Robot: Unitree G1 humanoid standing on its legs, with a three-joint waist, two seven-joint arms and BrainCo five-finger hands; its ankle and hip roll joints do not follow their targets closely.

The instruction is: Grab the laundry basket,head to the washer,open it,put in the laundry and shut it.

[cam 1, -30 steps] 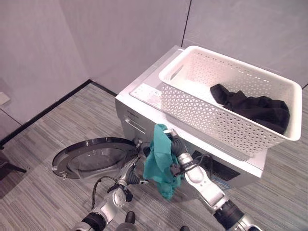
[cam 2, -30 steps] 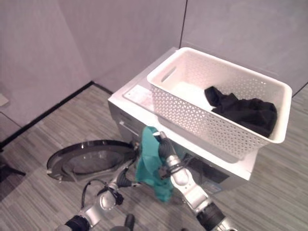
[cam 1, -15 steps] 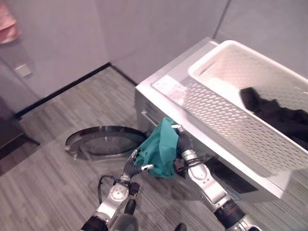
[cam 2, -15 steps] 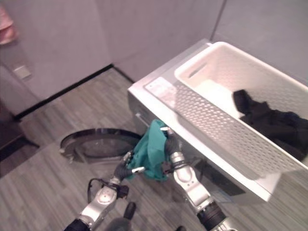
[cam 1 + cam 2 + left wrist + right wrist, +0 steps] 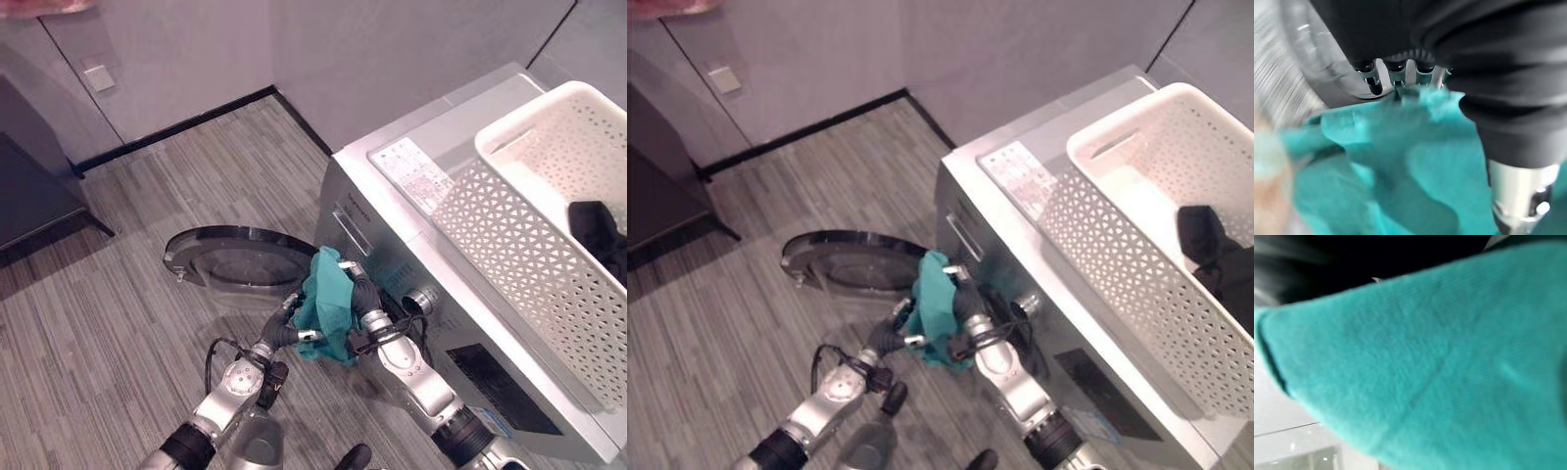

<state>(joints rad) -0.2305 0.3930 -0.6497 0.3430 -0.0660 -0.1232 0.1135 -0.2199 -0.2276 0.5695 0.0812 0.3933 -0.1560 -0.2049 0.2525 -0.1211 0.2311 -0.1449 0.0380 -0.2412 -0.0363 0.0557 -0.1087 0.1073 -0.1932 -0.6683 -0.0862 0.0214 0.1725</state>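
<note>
Both robot hands carry a teal cloth (image 5: 328,304) low in front of the washer (image 5: 460,323). The right robot hand (image 5: 361,294) is curled round the cloth's upper fold; the left robot hand (image 5: 294,331) touches its lower edge, though I cannot tell its grip. The round door (image 5: 240,266) lies open at 9 o'clock from the cloth. The basket (image 5: 549,225), atop the washer at 2 o'clock, holds a black garment (image 5: 598,230). Best to push the bundle deep into the drum before letting go, so nothing trails over the rim.

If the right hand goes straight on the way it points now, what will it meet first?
Probably the washer front by its open door. The right hand holds the teal cloth close before it; depth is unclear.
</note>
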